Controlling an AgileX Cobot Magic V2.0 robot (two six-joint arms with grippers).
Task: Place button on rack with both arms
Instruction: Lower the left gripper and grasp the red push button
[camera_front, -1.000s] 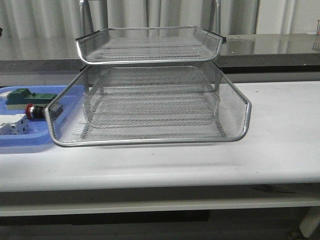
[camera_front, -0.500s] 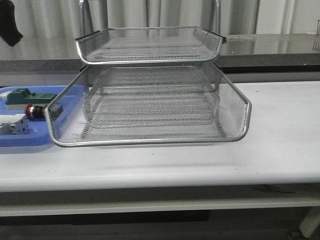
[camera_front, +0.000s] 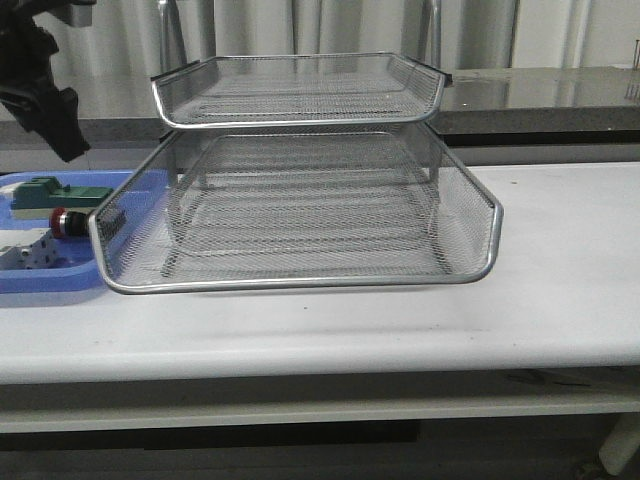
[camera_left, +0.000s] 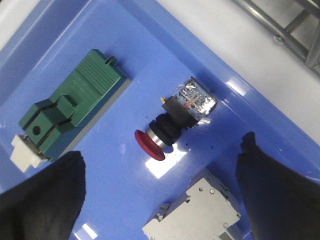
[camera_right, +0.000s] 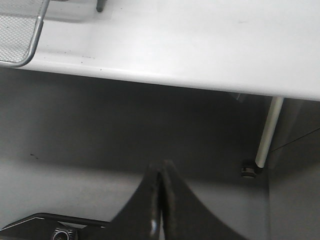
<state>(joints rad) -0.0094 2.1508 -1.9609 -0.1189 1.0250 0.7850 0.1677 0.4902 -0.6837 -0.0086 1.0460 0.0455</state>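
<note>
The button (camera_left: 172, 125) lies on its side in the blue tray (camera_left: 125, 45), red head towards my left gripper (camera_left: 160, 195). That gripper hangs above the tray, open, with its black fingers (camera_left: 45, 200) spread wide and nothing between them. In the front view the button (camera_front: 68, 222) shows just left of the rack (camera_front: 300, 282), and the left gripper (camera_front: 62, 140) hovers over it at the top left. The silver mesh rack has its lower tray slid forward. My right gripper (camera_right: 161, 175) is shut on nothing, out past the table's edge, and does not show in the front view.
A green block (camera_left: 70, 110) and a white terminal block (camera_left: 200, 215) share the blue tray (camera_front: 50, 280) with the button. The rack's corner (camera_right: 20, 35) and a table leg (camera_right: 267, 135) show in the right wrist view. A dark counter runs behind the table.
My left arm has come down into the front view at the top left, lower over the blue tray. The rack and the button have not moved.
</note>
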